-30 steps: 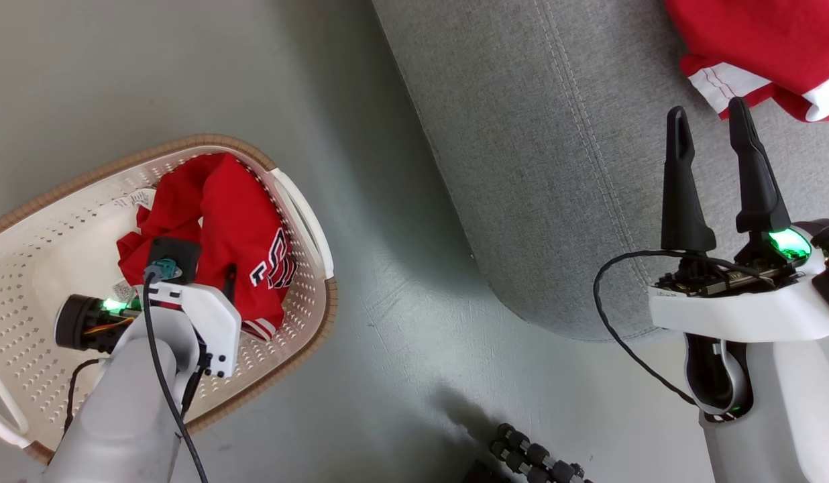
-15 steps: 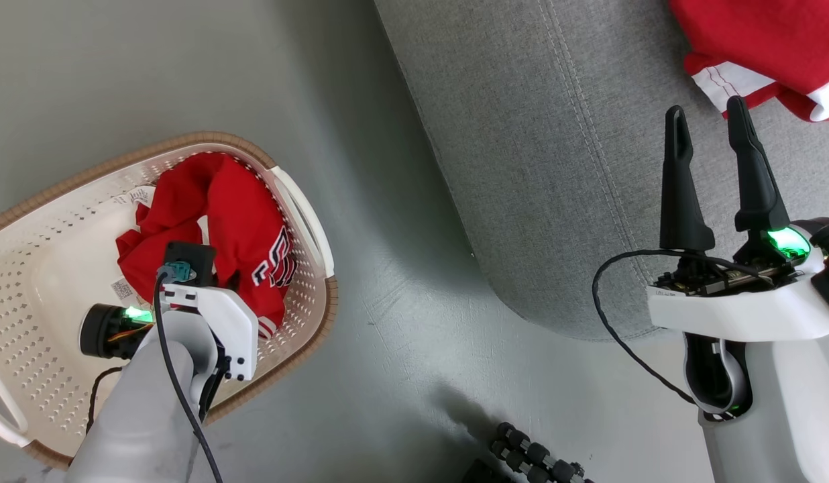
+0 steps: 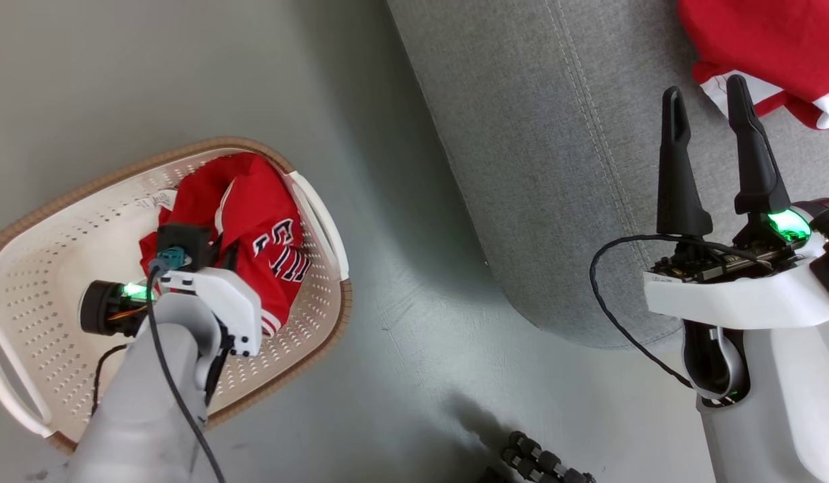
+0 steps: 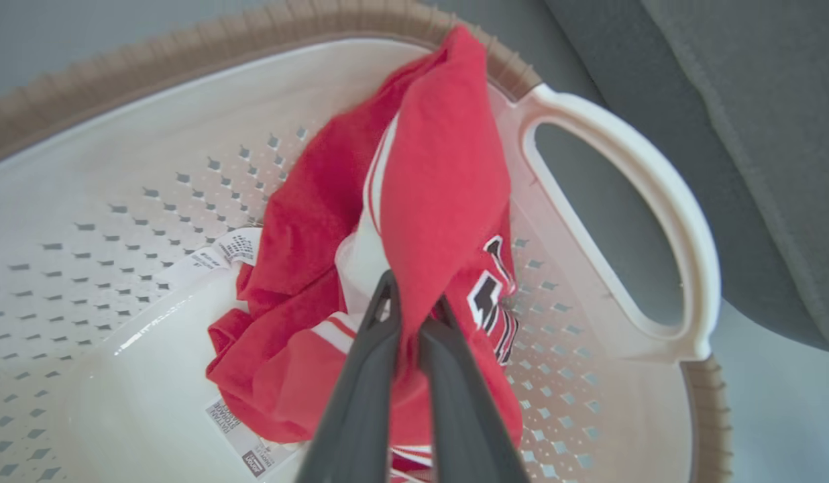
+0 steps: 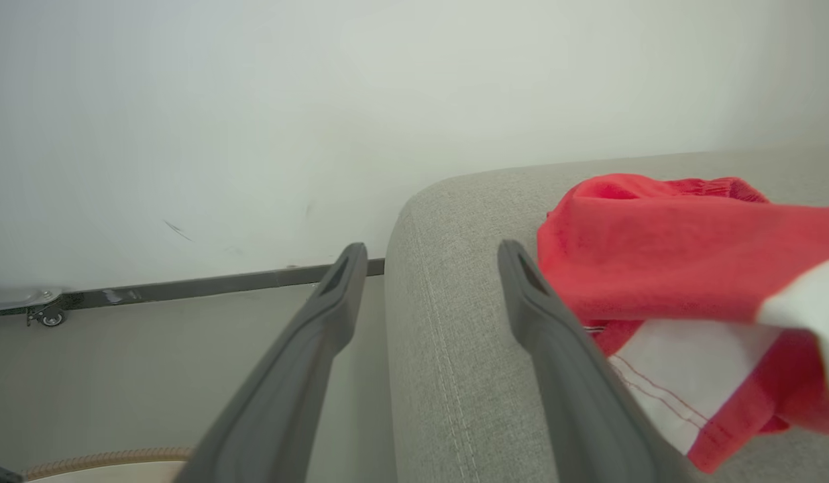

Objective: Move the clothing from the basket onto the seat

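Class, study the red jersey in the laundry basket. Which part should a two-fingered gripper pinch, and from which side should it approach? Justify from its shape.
Pinch the raised fold of the jersey, coming down through the open top of the basket: its walls block the sides, and the bunched ridge stands proud. The left gripper pinches there.

Grey floor [image 3: 153, 67], basket [image 3: 39, 282] and grey seat [image 3: 555, 168] standing on it, red jersey [image 3: 756, 33] lying on the seat, dark jointed object [image 3: 542, 463] on the floor
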{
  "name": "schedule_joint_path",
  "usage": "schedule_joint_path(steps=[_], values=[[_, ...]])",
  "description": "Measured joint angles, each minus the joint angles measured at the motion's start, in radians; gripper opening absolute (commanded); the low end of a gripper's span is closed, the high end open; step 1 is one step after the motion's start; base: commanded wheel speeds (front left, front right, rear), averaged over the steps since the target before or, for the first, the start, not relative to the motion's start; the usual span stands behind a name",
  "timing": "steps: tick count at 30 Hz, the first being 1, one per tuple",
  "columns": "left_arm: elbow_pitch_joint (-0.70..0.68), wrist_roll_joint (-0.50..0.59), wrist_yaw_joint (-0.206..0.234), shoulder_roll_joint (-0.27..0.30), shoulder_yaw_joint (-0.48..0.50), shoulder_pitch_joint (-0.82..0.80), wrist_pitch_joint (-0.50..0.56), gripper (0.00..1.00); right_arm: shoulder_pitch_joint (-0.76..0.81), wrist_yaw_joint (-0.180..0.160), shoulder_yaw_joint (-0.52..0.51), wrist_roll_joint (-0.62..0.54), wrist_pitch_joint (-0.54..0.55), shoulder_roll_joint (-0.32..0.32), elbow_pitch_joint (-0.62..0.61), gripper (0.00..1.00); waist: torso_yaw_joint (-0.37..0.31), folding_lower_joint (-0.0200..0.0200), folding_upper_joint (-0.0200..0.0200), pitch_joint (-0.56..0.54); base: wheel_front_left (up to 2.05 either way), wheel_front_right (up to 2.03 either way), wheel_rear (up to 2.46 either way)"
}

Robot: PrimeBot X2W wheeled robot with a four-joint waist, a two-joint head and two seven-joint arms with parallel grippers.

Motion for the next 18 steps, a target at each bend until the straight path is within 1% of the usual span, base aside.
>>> schedule_joint_path(steps=[4,7,18], values=[[-0.012,0.0,-0.001,-0.021,-0.008,0.0,-0.04,0.0,-0.008,0.0,0.001,-0.019,0.0,0.0,0.004,1.0,0.015,0.0,0.0,-0.014,0.0,0.0,0.0],[-0.019,0.0,-0.003,-0.021,-0.008,0.0,-0.061,0.0,-0.036,0.0,0.0,-0.029,0.0,-0.001,0.006,1.0,0.029,0.0,0.0,-0.026,0.0,0.0,0.0],[-0.071,-0.01,-0.009,-0.053,-0.006,0.005,-0.088,0.0,-0.056,0.0,-0.007,-0.085,0.0,-0.006,0.033,1.0,0.091,0.0,0.0,-0.084,0.0,0.0,0.0]])
